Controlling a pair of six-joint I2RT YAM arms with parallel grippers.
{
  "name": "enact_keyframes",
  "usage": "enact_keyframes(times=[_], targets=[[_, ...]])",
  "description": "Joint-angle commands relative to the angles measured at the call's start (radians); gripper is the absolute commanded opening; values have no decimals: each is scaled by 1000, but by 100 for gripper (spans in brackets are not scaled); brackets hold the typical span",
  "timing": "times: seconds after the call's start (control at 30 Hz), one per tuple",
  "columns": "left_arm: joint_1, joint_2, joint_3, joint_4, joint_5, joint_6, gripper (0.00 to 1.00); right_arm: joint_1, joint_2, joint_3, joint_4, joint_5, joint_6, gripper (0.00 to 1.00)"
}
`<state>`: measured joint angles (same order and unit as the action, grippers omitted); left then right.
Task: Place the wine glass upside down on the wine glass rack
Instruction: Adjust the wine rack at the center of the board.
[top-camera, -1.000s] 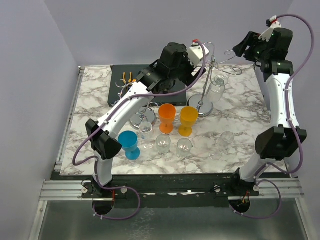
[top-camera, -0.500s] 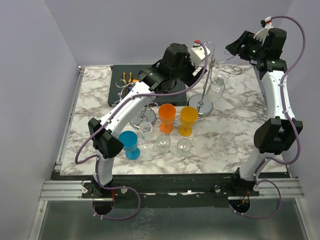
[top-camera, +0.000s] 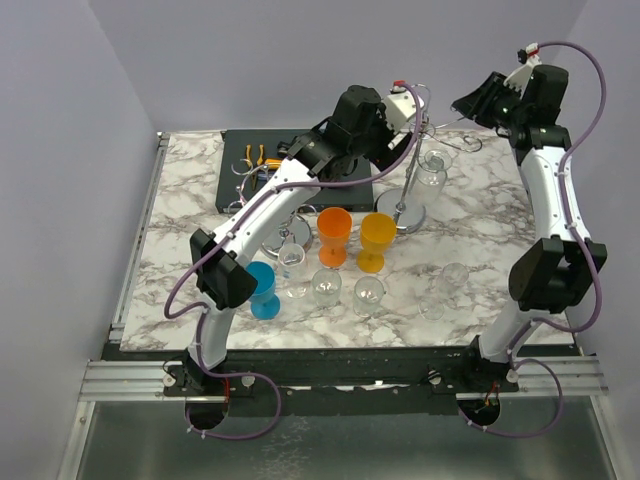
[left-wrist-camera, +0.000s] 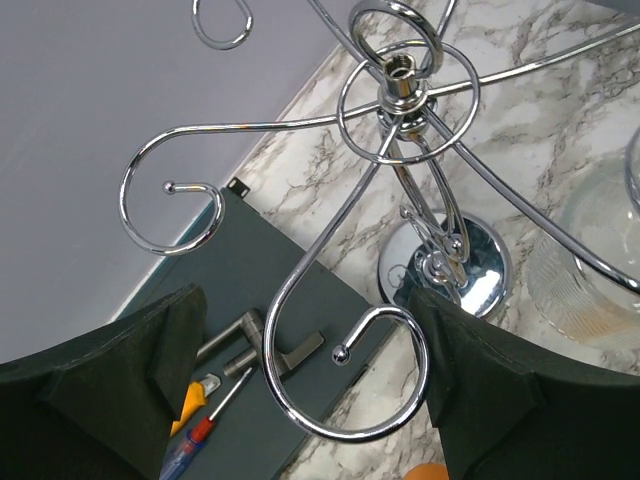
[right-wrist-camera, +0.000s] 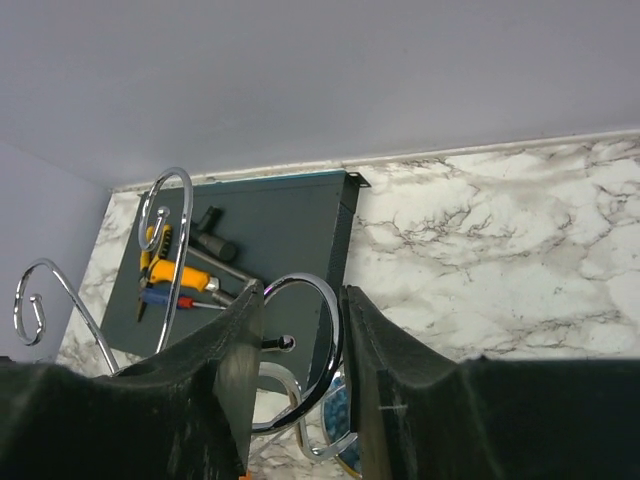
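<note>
One wine glass (top-camera: 432, 172) hangs bowl-down on the right side of the chrome wine glass rack (top-camera: 410, 190), far centre. The left gripper (left-wrist-camera: 305, 300) hovers spread and empty above it. The right gripper (right-wrist-camera: 300, 300) straddles a rack hook; I cannot tell whether it pinches it. Upright glasses (top-camera: 369, 293) stand nearer, not yet hung.

rack (top-camera: 407, 213) behind cups (top-camera: 335, 232), tray (top-camera: 230, 195) left

The white marble-patterned tabletop (top-camera: 480, 230) is veined in grey. The chrome wire wine glass rack (top-camera: 407, 213) shines silver, and the clear ribbed wine glass (top-camera: 432, 172) is colourless. There is a deep-orange plastic goblet (top-camera: 334, 236), an amber plastic goblet (top-camera: 376, 240) and a bright blue plastic goblet (top-camera: 262, 288). The dark grey flat tray (top-camera: 232, 195) shows yellow-and-orange tool handles (right-wrist-camera: 165, 245). The purple cables (top-camera: 590, 110) trail along white-and-black arms.
</note>
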<state>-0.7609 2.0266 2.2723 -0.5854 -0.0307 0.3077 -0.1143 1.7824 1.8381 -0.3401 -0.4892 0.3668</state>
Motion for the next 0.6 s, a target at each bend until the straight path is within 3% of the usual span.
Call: enact_keyframes(times=[0.0,0.27,0.4,0.57], targets=[[34,59,83,5,-58,17,89,5,-85,-61,26,35,1,35],[40,82,119,6,-60,25,89,6,-188,-183,60,79,1,24],[43,80,117,7,-61,28,89,6,-236,-234,62,110,-2,13],[46,85,121,12,-55,33,89,6,-306,-315,70,171,0,10]])
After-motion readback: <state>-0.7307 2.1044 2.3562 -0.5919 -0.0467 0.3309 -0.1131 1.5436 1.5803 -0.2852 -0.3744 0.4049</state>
